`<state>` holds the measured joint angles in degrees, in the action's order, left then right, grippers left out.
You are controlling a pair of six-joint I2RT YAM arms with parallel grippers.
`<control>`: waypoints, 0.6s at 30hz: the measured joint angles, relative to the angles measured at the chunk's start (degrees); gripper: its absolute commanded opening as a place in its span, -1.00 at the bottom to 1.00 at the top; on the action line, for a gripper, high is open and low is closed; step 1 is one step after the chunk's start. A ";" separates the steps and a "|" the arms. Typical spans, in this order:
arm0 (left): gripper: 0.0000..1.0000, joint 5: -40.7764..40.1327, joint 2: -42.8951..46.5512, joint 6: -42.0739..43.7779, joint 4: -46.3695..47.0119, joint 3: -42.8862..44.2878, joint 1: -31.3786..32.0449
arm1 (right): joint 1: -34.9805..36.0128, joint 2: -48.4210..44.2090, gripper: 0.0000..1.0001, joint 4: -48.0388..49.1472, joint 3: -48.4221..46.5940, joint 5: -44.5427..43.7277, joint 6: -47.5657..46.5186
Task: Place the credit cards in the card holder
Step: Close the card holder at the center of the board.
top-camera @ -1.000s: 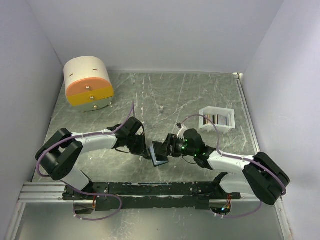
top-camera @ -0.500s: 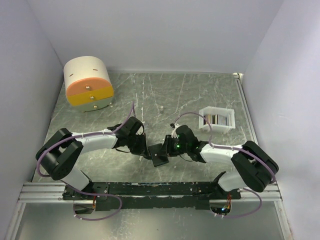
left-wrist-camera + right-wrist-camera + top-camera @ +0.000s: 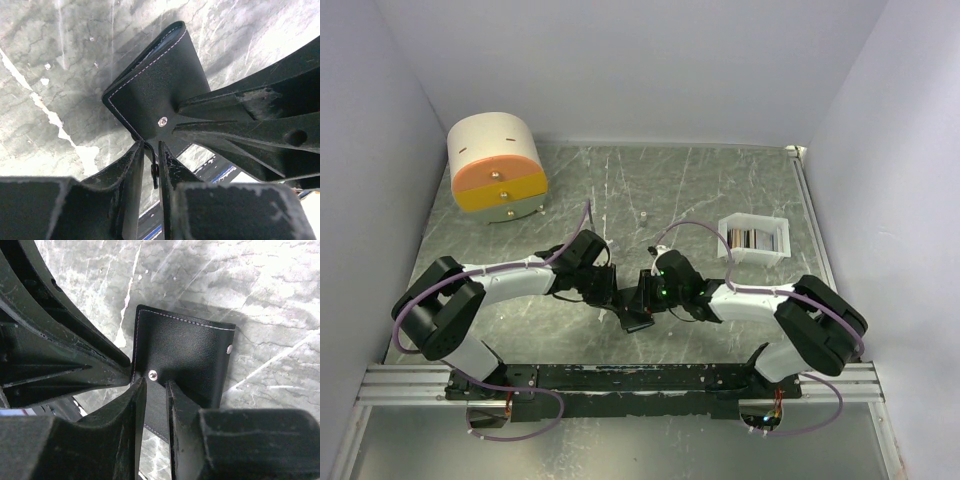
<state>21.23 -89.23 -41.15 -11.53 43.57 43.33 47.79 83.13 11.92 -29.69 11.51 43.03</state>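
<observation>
The card holder (image 3: 634,318), a black bifold wallet, lies between both grippers on the table at the near middle. My left gripper (image 3: 617,300) is slightly open at its edge; in the left wrist view the gripper's fingers stand slightly apart below the wallet's black outer face (image 3: 150,85). My right gripper (image 3: 646,298) is partly open and closing over the wallet; in the right wrist view the gripper's fingers stand apart just under a metal snap on the wallet (image 3: 185,352). The credit cards (image 3: 750,238) stand on edge in a white tray, away from both grippers.
The white open-topped tray (image 3: 778,247) sits at the right middle. A round cream-and-orange drawer box (image 3: 497,168) stands at the back left. A tiny white object (image 3: 644,213) lies on the marbled table behind the grippers. White walls close in the sides and back.
My right gripper has moved left, close to the left gripper. The wallet's bluish inner face, visible one second ago, has turned out of sight. The left arm has barely moved.
</observation>
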 measured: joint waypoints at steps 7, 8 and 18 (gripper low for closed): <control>-0.32 1.42 -0.39 -0.35 0.63 0.00 0.00 | 0.57 0.50 -0.58 1.51 0.24 -1.38 0.83; -0.31 1.55 -0.42 -0.42 0.68 0.00 0.00 | 0.66 0.63 -0.59 1.86 0.26 -1.57 0.94; -0.28 2.03 -1.31 -1.11 1.27 0.15 0.02 | 1.25 0.26 -0.63 5.29 2.19 -3.30 2.25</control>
<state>23.27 -90.54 -42.26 -10.26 43.72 43.35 49.04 83.40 17.21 -27.51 8.21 45.28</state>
